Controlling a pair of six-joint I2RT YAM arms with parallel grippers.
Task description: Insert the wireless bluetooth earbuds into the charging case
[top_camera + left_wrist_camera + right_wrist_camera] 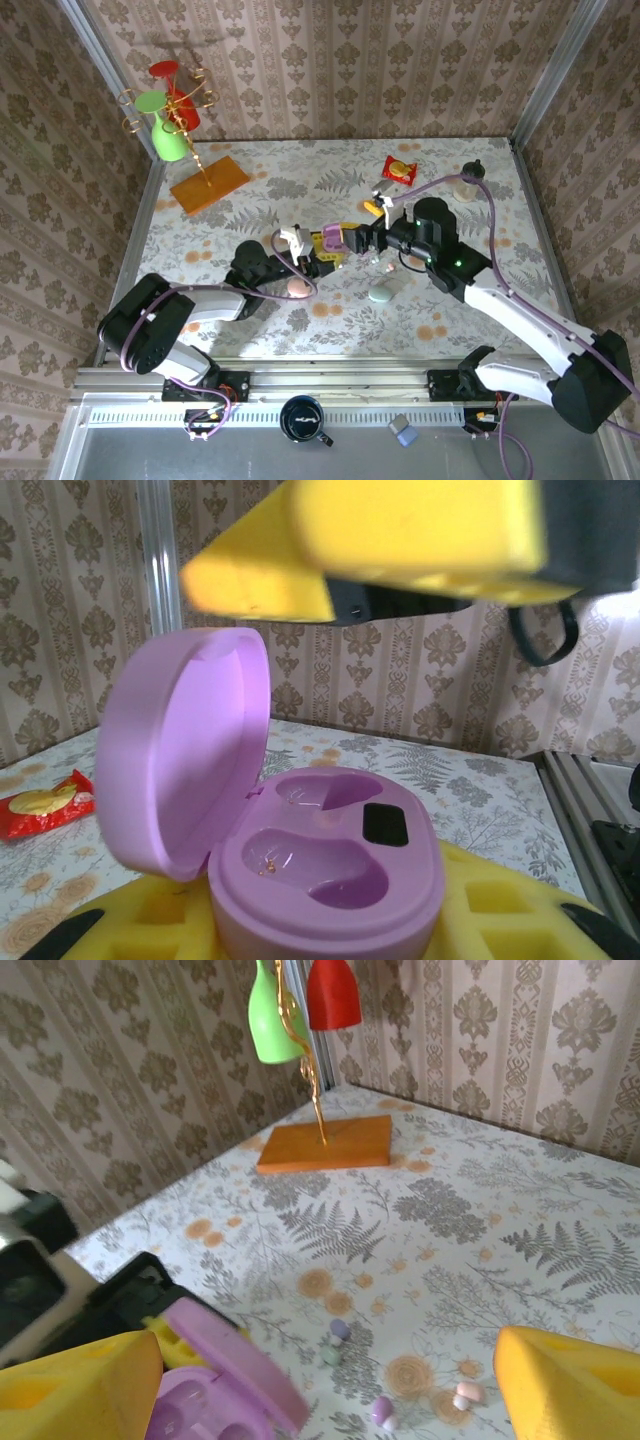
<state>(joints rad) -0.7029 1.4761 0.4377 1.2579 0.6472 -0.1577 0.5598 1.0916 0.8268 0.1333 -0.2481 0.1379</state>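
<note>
The charging case is lilac and oval, its lid swung up to the left and both wells empty. My left gripper is shut on it, yellow foam pads pressed to its sides. From above, the charging case sits in the left gripper at mid-table. My right gripper hovers just right of it, open, and in the left wrist view one of its yellow fingers hangs over the case. Below the open right gripper, several earbuds lie on the table: lilac, green, lilac, pink.
A pink case and a green case lie on the table near the front. A cup stand on an orange base stands at the back left. A red snack packet lies at the back right.
</note>
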